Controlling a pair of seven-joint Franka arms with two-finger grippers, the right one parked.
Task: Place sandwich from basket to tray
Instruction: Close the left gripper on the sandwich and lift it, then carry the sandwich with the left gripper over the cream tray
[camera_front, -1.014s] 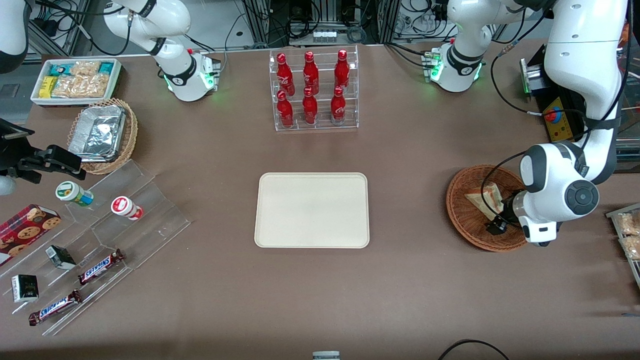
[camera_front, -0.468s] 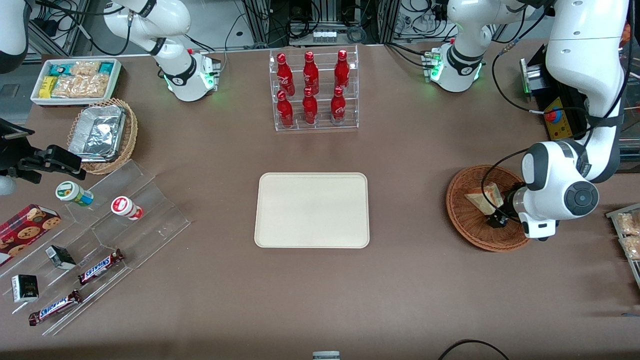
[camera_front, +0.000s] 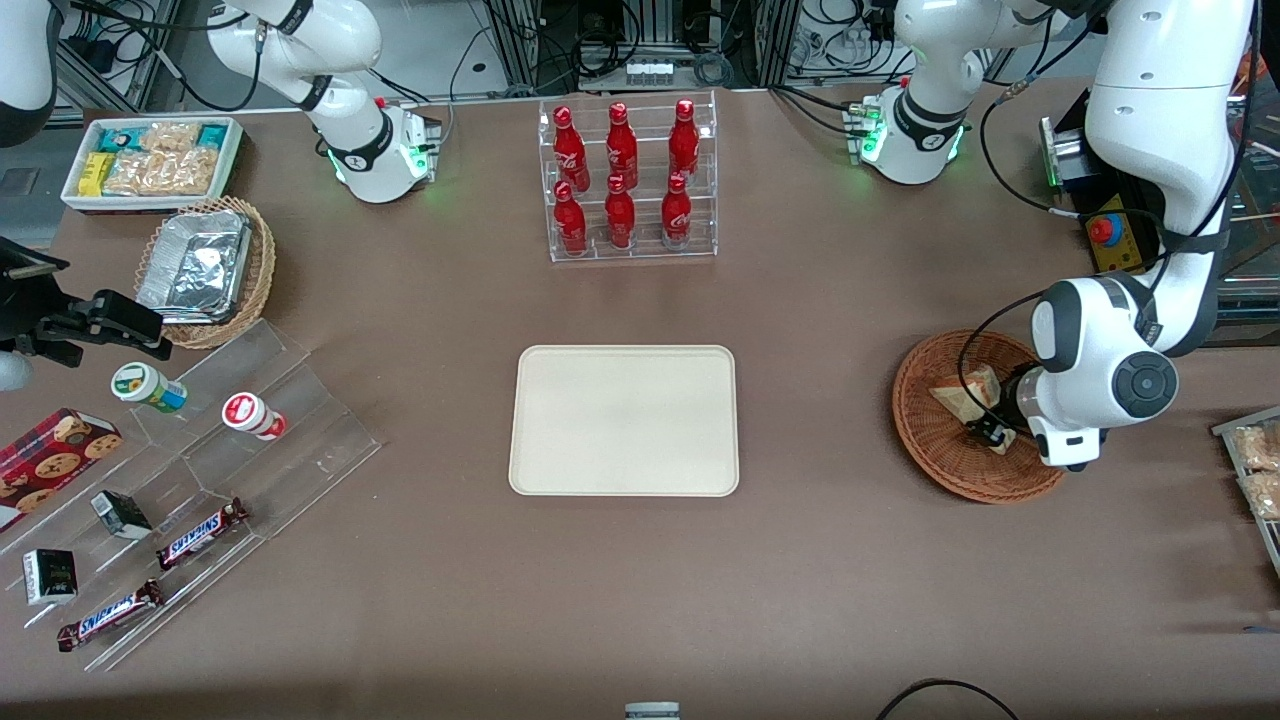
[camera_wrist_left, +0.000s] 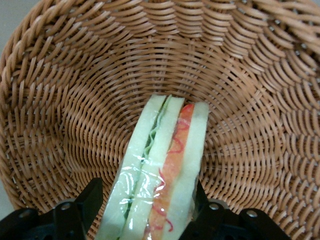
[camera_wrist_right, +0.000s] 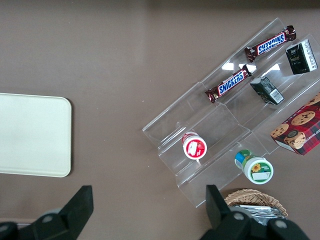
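The sandwich (camera_wrist_left: 160, 170) is a wrapped pale wedge with green and red filling. It lies in the reddish-brown woven basket (camera_front: 925, 440) toward the working arm's end of the table. My left gripper (camera_front: 988, 432) is down in the basket (camera_wrist_left: 75, 100) and open, one black finger on either side of the sandwich (camera_front: 962, 393). One finger (camera_wrist_left: 201, 202) touches the wrap, while a thin strip of wicker shows between the wrap and the second finger (camera_wrist_left: 91, 200). The cream tray (camera_front: 624, 420) lies flat at the table's middle.
A clear rack of red bottles (camera_front: 627, 180) stands farther from the front camera than the tray. Toward the parked arm's end are a clear stepped stand with candy bars (camera_front: 200, 530), a light wicker basket holding a foil container (camera_front: 205, 270) and a white bin of snacks (camera_front: 150, 160).
My left gripper has slid a little away from the front camera, deeper over the sandwich, covering more of it. The sandwich stays in the basket.
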